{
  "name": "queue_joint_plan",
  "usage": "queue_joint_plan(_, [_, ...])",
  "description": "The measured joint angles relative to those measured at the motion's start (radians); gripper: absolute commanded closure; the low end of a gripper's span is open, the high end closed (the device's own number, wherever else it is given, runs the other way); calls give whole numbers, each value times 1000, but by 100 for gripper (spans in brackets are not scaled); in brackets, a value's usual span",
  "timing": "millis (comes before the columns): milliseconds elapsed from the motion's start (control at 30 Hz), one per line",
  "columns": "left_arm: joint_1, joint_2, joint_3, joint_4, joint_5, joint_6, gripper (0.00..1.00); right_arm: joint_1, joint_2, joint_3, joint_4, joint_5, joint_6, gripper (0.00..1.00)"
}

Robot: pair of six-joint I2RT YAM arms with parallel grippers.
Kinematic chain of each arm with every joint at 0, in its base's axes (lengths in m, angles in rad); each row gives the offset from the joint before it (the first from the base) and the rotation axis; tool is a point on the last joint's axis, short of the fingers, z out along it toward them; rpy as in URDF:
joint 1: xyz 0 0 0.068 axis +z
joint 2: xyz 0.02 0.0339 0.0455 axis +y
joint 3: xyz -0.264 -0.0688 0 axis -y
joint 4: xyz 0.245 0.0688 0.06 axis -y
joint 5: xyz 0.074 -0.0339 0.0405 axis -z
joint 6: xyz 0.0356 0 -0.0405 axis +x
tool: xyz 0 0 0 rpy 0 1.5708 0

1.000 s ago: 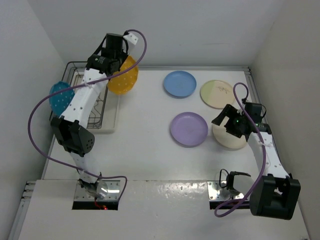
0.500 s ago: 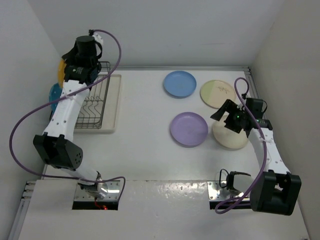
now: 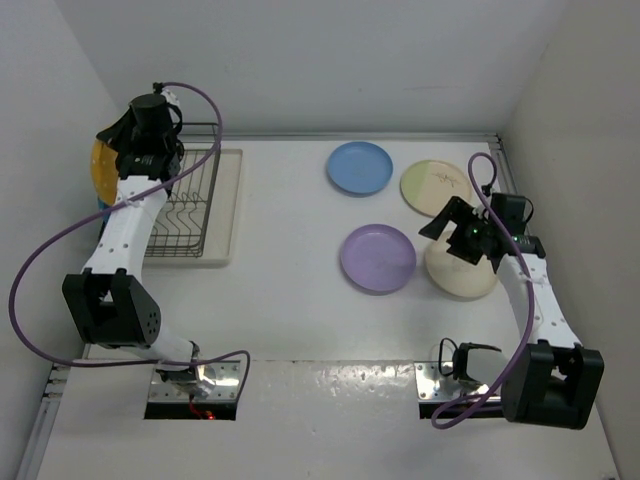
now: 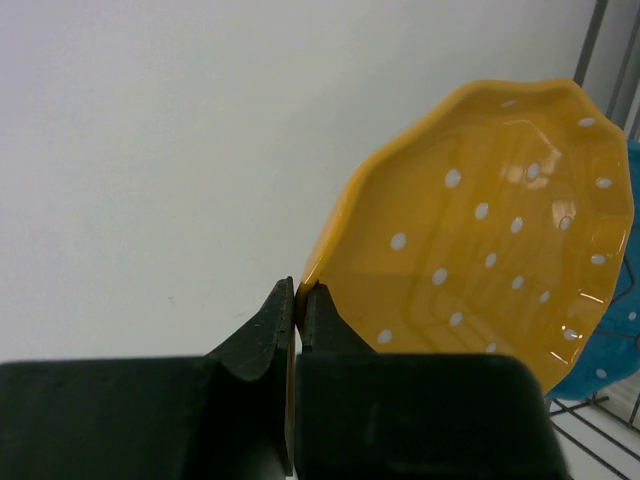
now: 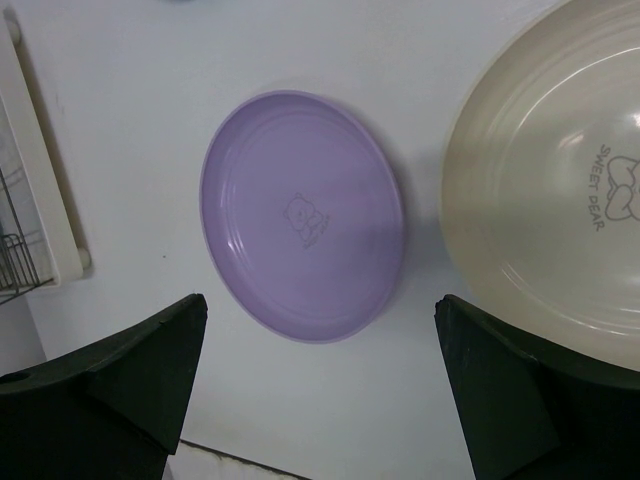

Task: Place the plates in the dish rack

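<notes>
Left pincer [image 4: 297,290] swung the orange plate [image 4: 480,270] to the left edge of the dish rack [image 3: 190,215], clamped on its rim. Right pincer [image 3: 452,226] wide, well right of rack. Risk: thin rim grip pivots; plate strikes teal plate [image 4: 610,350].

"How much of the teal dotted scalloped plate [image 4: 606,352] shows?"

"Only a sliver below the orange dotted scalloped plate [image 4: 480,260], cut by the left wrist view's right edge. From above, at the counter's left edge, the orange plate and the left arm [image 3: 125,230] hide nearly all of it."

"And the plain cream round plate [image 5: 560,200]?"

"Cut off at the right wrist view's right edge. From above, the right arm [image 3: 530,300] covers its far rim. The dark grey wire dish rack [image 5: 10,260] is just a few wires at the left edge there."
</notes>
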Motion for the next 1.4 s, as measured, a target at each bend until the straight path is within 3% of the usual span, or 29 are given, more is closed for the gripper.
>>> queue_joint_plan(233, [42, 2, -77, 75, 19, -2, 100, 0, -20, 0, -18, 10, 0, 4])
queue_joint_plan(967, [60, 59, -235, 82, 85, -140, 99, 0, -57, 0, -45, 29, 1, 0])
queue_joint_plan(1133, [61, 81, -238, 62, 78, -180, 71, -7, -55, 0, -87, 111, 24, 0])
queue_joint_plan(1167, [63, 81, -237, 60, 73, -189, 61, -23, -51, 0, -98, 126, 36, 0])
queue_joint_plan(1400, [82, 82, -216, 2, 74, -244, 41, -253, 4, -2, -176, 237, 118, 0])
